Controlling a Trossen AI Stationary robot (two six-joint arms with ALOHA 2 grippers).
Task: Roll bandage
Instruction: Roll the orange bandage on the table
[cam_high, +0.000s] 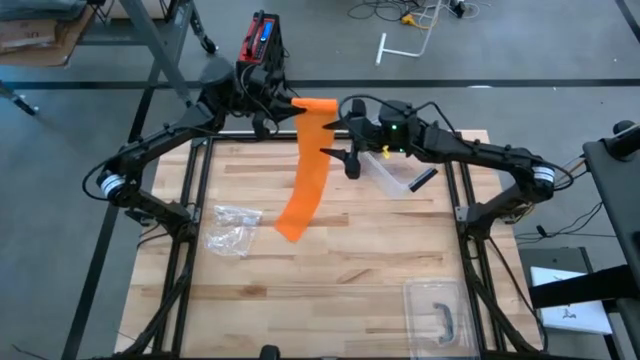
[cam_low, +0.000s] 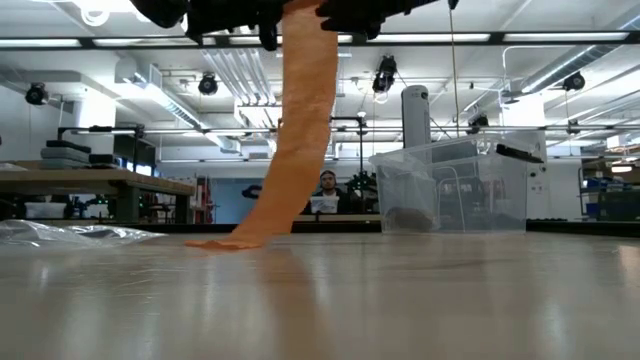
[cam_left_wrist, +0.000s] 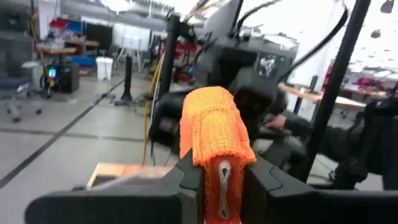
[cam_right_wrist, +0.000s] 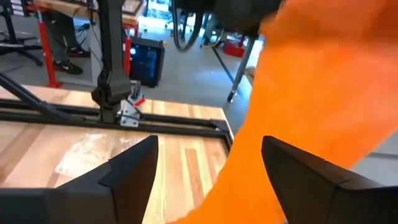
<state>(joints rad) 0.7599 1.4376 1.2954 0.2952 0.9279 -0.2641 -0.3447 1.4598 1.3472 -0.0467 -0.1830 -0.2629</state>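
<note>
The wooden table (cam_high: 330, 260) carries both dark arms at its far edge, where they meet above the boards. Between them hangs the orange bandage (cam_high: 308, 170), a long strip running from the grippers down to the tabletop, where its lower end lies crumpled on the wood near the middle of the table. In the low view the strip (cam_low: 300, 120) drops from the top of the picture and curves onto the surface.

The left gripper (cam_high: 283, 106) is clamped on the bandage's upper end; its wrist view shows the folded orange cloth (cam_left_wrist: 214, 140) pinched between the two dark fingers (cam_left_wrist: 186, 177), with a small metal clip below it.

The right gripper (cam_high: 345, 128) sits just beside the strip with its fingers (cam_right_wrist: 134, 165) spread wide apart; the orange cloth fills the space ahead of them, and whether it touches either finger cannot be told.

A clear plastic box (cam_high: 392, 172) stands near the right arm, a crumpled clear bag (cam_high: 232, 228) lies toward the left side, and a clear lid (cam_high: 438, 312) rests at the near right corner.
</note>
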